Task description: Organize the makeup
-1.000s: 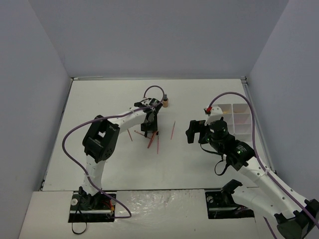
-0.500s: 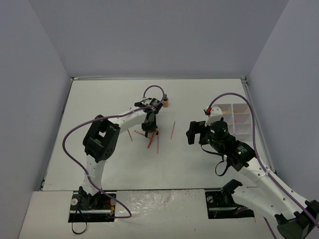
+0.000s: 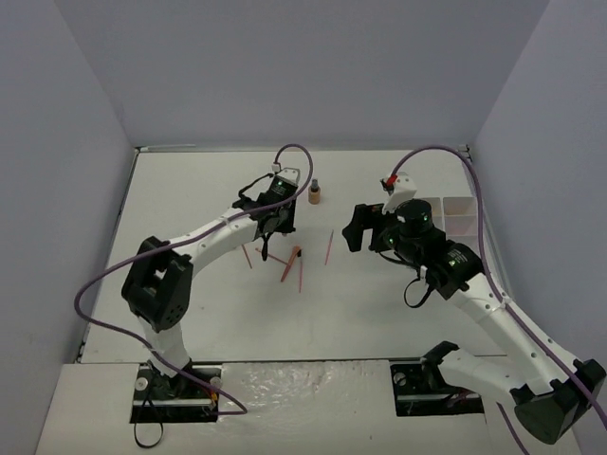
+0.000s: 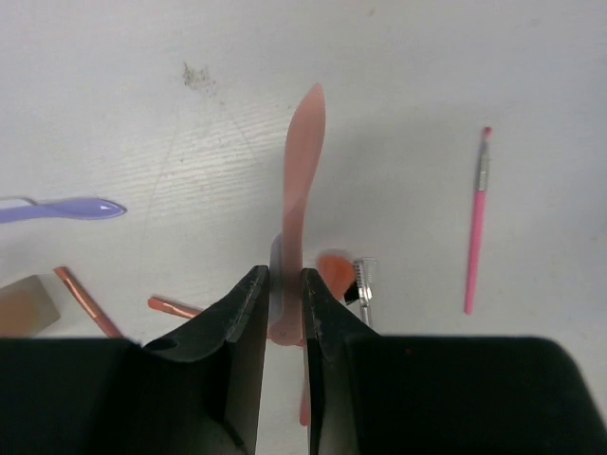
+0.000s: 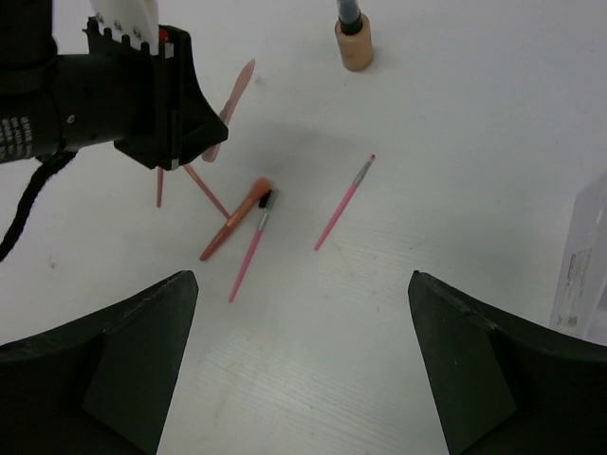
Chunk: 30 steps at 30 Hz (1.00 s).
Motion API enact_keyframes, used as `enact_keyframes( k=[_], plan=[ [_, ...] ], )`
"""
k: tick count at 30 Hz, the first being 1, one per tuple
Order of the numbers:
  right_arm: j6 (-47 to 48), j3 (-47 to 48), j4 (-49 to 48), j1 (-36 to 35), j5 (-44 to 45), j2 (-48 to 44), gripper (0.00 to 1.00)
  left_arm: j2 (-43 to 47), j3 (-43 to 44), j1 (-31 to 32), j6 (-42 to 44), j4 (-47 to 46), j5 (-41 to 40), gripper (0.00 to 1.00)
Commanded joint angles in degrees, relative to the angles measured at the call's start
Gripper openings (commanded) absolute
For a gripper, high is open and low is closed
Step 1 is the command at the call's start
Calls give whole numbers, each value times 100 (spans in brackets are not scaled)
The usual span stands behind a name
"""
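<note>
Jaws of left gripper (image 4: pixel 285 284): clamped on a peach spatula (image 4: pixel 302 180), gripped near its lower end, the blade projecting past the fingertips. Jaws of right gripper (image 5: pixel 302 284): spread wide, nothing held.

- Orange-tipped brush (image 5: pixel 237 223) and black-headed brush (image 5: pixel 251 256): laid side by side on the table (image 3: pixel 379 313), just beneath the left gripper.
- Pink brush (image 5: pixel 343 203): laid apart, toward the right arm.
- Lilac stick (image 4: pixel 66 209): laid on the opposite side.
- Bottle (image 5: pixel 356 43): stood upright, farther back.
- Tray (image 3: pixel 455 216): placed at the right edge.
</note>
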<state>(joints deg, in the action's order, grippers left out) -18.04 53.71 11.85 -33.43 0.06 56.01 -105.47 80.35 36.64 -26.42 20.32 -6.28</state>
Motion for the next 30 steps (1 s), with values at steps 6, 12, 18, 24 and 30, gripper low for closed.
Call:
enact_keyframes(
  k=[6,12,18,24,30],
  plan=[
    [-575,1599,-276,792,-1967,1229,75,1934,-749,82,1321,-1918,1096,0],
    [-778,2106,-596,731,-2469,1837,69,2309,-898,215,1454,-2287,1555,0],
    [-806,2321,-765,599,-2555,2136,63,2445,-813,312,1404,-2337,1839,0],
    [-824,2328,-932,549,-2541,2288,56,2526,-798,446,1377,-2391,1928,0],
    [-787,2235,-1010,539,-2490,2373,52,2550,-758,542,1368,-2428,1991,0]
  ],
)
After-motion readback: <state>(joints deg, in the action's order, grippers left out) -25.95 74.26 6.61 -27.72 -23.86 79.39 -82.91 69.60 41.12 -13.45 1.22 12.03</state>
